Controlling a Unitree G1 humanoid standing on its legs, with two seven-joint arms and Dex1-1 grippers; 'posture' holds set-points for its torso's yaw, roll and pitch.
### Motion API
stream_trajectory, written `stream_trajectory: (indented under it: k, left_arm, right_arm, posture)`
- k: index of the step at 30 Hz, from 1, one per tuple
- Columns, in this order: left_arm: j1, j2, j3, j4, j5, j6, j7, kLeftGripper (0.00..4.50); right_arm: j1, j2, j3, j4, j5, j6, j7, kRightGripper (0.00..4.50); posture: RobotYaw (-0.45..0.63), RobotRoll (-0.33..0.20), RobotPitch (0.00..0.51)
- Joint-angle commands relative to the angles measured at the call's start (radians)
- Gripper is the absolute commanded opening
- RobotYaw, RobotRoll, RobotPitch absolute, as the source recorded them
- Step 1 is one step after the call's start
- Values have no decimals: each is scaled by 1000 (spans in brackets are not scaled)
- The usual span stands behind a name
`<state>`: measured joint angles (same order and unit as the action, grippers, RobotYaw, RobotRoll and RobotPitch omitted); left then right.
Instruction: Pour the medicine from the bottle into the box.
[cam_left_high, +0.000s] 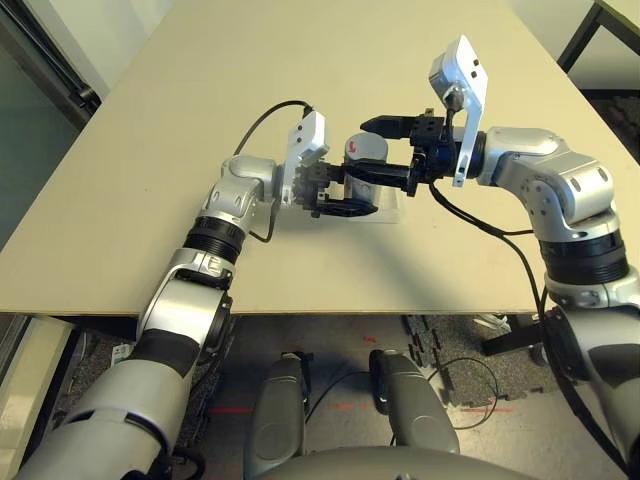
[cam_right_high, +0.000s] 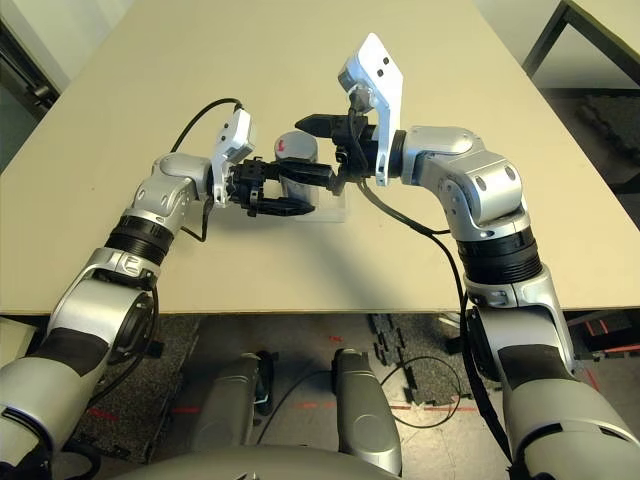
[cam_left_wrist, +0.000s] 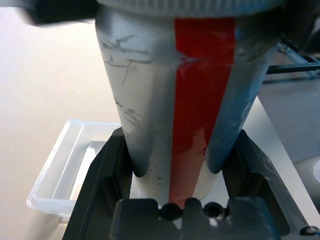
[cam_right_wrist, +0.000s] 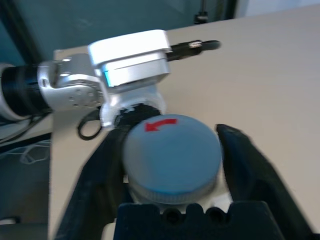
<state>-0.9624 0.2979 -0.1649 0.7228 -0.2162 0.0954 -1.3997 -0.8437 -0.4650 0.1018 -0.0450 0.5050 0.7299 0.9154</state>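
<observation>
Silvery-grey bottle (cam_left_high: 362, 160) stands mid-desk over the clear box (cam_left_wrist: 60, 170), its body clamped by the left fingers (cam_left_wrist: 107, 165). Right fingers (cam_right_wrist: 245, 160) straddle its cap (cam_right_wrist: 172, 150), contact unclear. Bare desk (cam_left_high: 150, 130) surrounds them, edges well apart.

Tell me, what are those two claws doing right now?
Left gripper shut on the bottle, held over the box. Right gripper around the cap. Cap still on. Nothing in the way.
</observation>
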Motion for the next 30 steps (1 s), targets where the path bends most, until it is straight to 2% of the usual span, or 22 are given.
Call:
stream_trajectory:
  k: [1,8,12,17,27,28,29,30]
  left_arm:
    - [21,12,-8,-21,10,7,-19,2728]
    - [57,15,-19,-122,-13,65,-30,2727]
    - [108,12,-43,-312,-60,168,-37,2716]
    - [153,7,-53,-482,-104,265,-9,2715]
    - [182,2,-45,-522,-109,273,33,2714]
    - [182,3,-44,-521,-109,272,33,2714]
    - [181,5,-44,-520,-110,271,34,2712]
    - [180,7,-45,-519,-111,269,34,2712]
  right_arm:
    - [-7,-12,-46,19,56,5,58,2698]
    - [-58,-30,-46,151,102,11,214,2698]
    - [-132,-6,-18,280,87,-22,335,2698]
    - [-184,32,-6,347,72,-36,406,2698]
    - [-215,93,-20,349,90,-1,430,2698]
    - [-213,92,-20,349,87,0,432,3451]
    - [-210,90,-20,352,82,-2,433,3649]
    - [-209,88,-21,356,77,-4,435,4046]
  posture:
    - [-38,0,140]
    - [-12,0,157]
    - [20,0,170]
    - [40,0,177]
    - [51,0,182]
    - [51,0,181]
    - [50,0,181]
    - [48,0,181]
